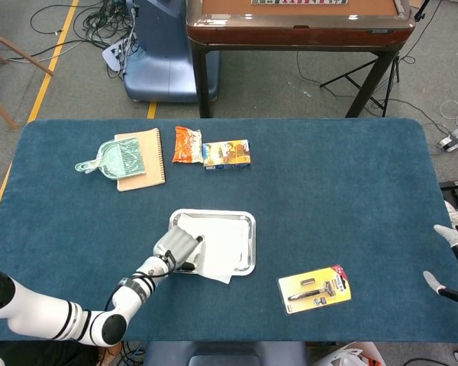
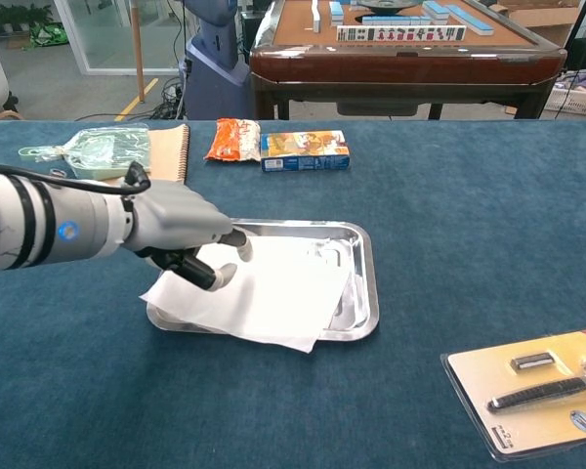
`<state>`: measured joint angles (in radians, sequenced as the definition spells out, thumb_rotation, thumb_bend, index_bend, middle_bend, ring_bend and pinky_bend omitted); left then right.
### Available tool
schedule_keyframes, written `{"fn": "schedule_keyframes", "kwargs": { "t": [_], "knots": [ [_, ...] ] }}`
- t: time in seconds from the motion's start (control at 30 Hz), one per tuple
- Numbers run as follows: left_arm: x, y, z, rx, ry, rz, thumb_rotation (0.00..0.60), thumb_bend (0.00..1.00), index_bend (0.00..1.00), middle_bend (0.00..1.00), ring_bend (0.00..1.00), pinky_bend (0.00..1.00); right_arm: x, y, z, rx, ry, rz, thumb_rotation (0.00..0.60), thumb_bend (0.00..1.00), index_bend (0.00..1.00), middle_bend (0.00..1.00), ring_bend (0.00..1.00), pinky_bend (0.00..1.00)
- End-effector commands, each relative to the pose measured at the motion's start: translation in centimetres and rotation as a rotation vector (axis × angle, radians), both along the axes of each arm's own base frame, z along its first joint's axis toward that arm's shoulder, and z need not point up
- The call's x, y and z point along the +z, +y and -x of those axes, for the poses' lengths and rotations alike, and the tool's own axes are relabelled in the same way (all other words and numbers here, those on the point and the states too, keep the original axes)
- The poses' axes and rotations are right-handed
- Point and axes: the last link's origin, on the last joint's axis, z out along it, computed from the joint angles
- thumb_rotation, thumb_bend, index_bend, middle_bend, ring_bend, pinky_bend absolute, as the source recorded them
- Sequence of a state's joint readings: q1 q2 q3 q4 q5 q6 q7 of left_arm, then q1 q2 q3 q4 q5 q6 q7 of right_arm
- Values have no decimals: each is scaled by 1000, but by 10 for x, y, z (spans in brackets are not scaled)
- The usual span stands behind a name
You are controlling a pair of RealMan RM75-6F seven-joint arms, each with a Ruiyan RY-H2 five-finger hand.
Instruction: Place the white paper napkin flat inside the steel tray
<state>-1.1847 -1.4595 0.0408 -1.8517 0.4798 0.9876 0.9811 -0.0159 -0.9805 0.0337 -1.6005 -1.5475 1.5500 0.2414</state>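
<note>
The steel tray point(image 1: 250, 229) point(image 2: 366, 269) sits near the table's front middle. The white paper napkin point(image 1: 223, 248) point(image 2: 278, 293) lies spread over it. The napkin's near corner hangs over the tray's front rim and its left edge laps over the left rim. My left hand point(image 1: 177, 250) point(image 2: 181, 234) is at the tray's left end and pinches the napkin's left part between thumb and fingers. My right hand point(image 1: 452, 263) hangs off the table's right edge, fingers apart, holding nothing. It appears only in the head view.
A yellow razor pack point(image 1: 315, 288) point(image 2: 537, 386) lies front right of the tray. Behind it are a notebook point(image 1: 141, 160) with a green dustpan point(image 1: 118, 158), an orange snack bag point(image 1: 187, 144) and a small box point(image 1: 227, 153). A mahjong table point(image 2: 400, 49) stands beyond the far edge.
</note>
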Motion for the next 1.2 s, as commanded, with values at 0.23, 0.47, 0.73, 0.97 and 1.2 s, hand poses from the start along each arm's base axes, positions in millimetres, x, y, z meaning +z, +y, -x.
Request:
{"fn": "schedule_keyframes", "kwargs": {
  "t": [0.23,0.47,0.73,0.97,1.2],
  "knots": [
    [-9,-26,-4,-68,11,103,86,520,174,1000,1000,1000,1,1,0,2,1,4,600,235,164,197,96,106],
    [-21,-28,-12,-66,11,121,94,520,175,1000,1000,1000,2,3,1,-4,1,9,600,236,164,196,96,106],
    [-28,-26,-16,-55,36,133,103,520,176,1000,1000,1000,3,5,3,-10,-1,12,600,236,165,197,96,106],
    [-32,-21,-20,-27,31,112,105,520,176,1000,1000,1000,3,5,4,-13,-2,13,600,235,164,197,96,106],
    [-35,-16,-23,1,27,90,106,520,176,1000,1000,1000,3,5,5,-15,-3,12,600,236,164,197,96,106]
  ]
}}
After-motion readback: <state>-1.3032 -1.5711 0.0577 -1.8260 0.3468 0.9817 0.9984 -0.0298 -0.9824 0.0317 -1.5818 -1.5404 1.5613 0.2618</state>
